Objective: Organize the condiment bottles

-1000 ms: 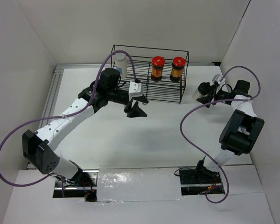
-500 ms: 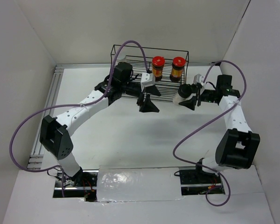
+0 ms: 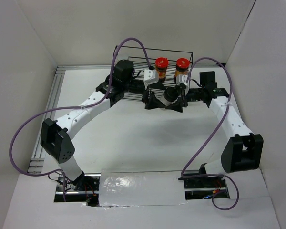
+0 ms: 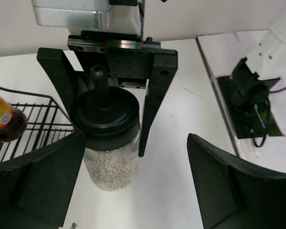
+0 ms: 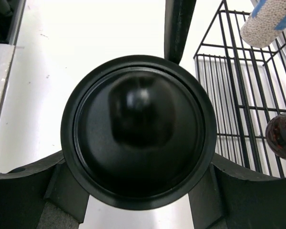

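Observation:
My right gripper is shut on the whitish bottle with the black cap, held just in front of the wire rack. The cap fills the right wrist view between both fingers. My left gripper is open wide and faces that bottle, which hangs close to its left finger. Two amber bottles with red caps stand in the rack. The whitish bottle with the blue label shows in the right wrist view; my left arm hides part of it from above.
The black wire rack stands against the back wall, behind both grippers. White walls close in on the left, right and back. A slotted metal rail runs along the table's left edge. A purple cable loops off each arm.
My left arm swung right to the middle and its jaws opened wider. My right arm carried the black-capped bottle left from beside the rack to its front, close to my left gripper.

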Motion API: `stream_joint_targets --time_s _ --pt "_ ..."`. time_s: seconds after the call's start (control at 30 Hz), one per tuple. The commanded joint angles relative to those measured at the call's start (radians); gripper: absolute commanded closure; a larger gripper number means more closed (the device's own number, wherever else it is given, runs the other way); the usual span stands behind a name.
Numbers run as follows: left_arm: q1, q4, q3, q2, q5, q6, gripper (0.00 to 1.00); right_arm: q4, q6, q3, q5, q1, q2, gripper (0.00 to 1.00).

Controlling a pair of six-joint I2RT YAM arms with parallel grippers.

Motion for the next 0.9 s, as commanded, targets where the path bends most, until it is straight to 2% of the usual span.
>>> stream_joint_targets --time_s 0.0,0.13,0.4,0.57,0.87 --pt "-0.014 0.064 0.01 0.005 -0.056 0.008 0.01 0.12 0.081 0.069 -0.006 0.04 0.012 0.71" --pt "-0.041 0.112 -0.032 -0.006 -0.2 0.022 0.01 0.249 0.204 0.066 0.08 0.096 0.02 0.72" --pt "-0.048 0.163 -0.062 -0.003 -0.421 0.093 0.01 0.232 0.21 0.114 0.103 0.128 0.055 0.72" --pt "-0.028 0.154 -0.078 -0.009 -0.404 0.097 0.09 0.224 0.198 0.126 0.108 0.134 0.058 0.72" --pt "-0.023 0.165 -0.065 0.001 -0.364 0.108 0.11 0.185 0.167 0.16 0.097 0.166 0.071 0.72"
